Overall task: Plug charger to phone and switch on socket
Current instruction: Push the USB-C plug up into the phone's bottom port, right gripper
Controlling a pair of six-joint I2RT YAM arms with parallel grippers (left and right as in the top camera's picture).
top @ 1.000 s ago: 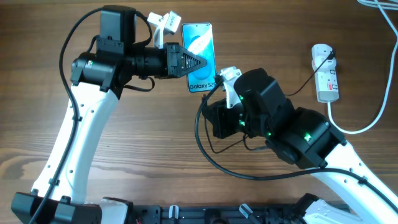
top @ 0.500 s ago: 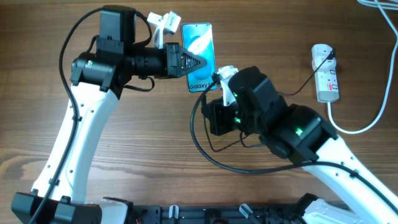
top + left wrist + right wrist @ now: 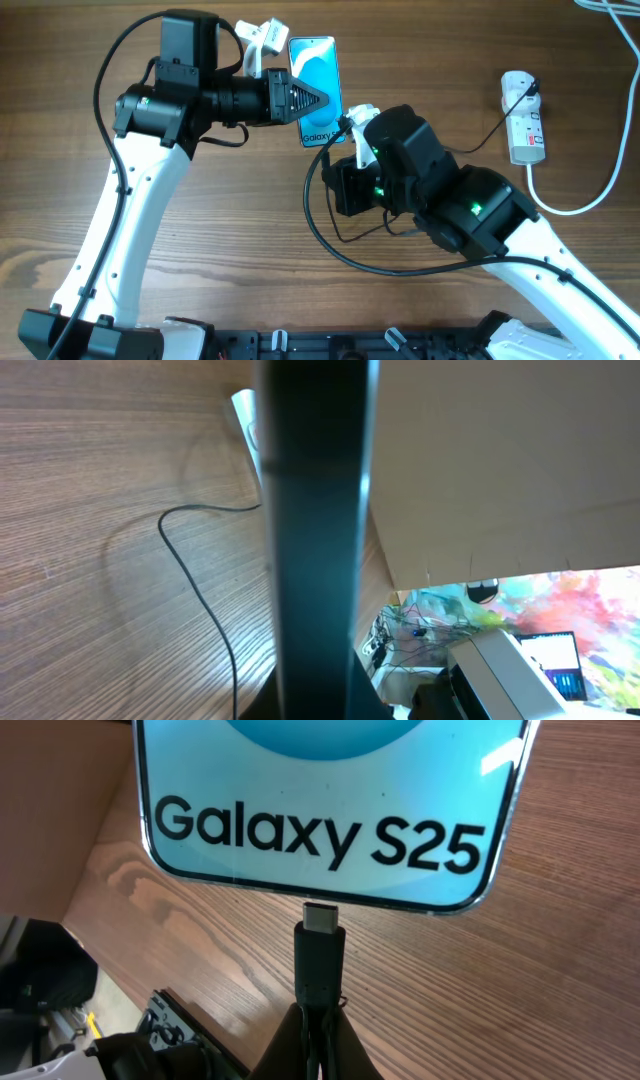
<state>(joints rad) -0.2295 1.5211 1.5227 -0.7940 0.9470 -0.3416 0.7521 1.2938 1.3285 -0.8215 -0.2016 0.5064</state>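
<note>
The charger (image 3: 319,955) plug stands tip-first at the bottom edge of the phone (image 3: 330,800), its metal end touching the port or only just entering it; how deep it sits cannot be told. The right claw (image 3: 318,1012) is clamped on the plug body directly behind that tip.

Within the last second the right arm has shifted only slightly, and the phone has hardly moved. By appearances the insertion is under way but not seated.

The left claw's dark wedge lies over the phone's near edge. Whether its fingers are gripping or only bracing the handset cannot be told.

The right wrist view alone shows plug and port lined up; from overhead the plug shows just below the phone's bottom edge. The left wrist view is blocked by a dark upright bar, with thin black cable trailing over the bench (image 3: 90,610) beside it.

Only the overhead shows the socket (image 3: 524,118), well apart from both claws beyond the right arm, charger lead running to it, its switch untouched.
</note>
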